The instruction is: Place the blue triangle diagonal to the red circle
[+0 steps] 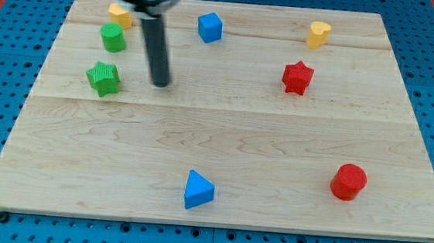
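The blue triangle (198, 190) lies near the view's bottom, just left of centre, on the wooden board (224, 130). The red circle (348, 181) sits at the lower right, a little higher than the triangle and far to its right. My tip (159, 82) rests on the board at the upper left, just right of the green star (103, 78) and far above the blue triangle. It touches no block.
A green cylinder (113, 37) and a yellow block (120, 15) sit at the top left. A blue cube (210, 27) is at top centre, a yellow heart (318, 34) at top right, a red star (297, 77) below it.
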Tool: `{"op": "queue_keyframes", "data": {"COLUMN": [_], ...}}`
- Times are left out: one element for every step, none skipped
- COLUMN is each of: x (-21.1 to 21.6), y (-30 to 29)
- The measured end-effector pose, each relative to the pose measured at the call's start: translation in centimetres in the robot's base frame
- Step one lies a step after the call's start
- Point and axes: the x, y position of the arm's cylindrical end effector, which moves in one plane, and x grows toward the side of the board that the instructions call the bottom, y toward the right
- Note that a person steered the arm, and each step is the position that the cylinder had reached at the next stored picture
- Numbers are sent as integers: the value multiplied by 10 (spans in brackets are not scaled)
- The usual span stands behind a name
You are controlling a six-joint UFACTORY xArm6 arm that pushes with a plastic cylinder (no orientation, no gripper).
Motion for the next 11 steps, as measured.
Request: {"op": "queue_keyframes", "data": {"x": [-34, 14, 78, 80, 95, 154, 193, 193, 193, 191, 179], "y": [54, 55, 32, -12, -57, -64, 9, 81, 108, 142, 179]}}
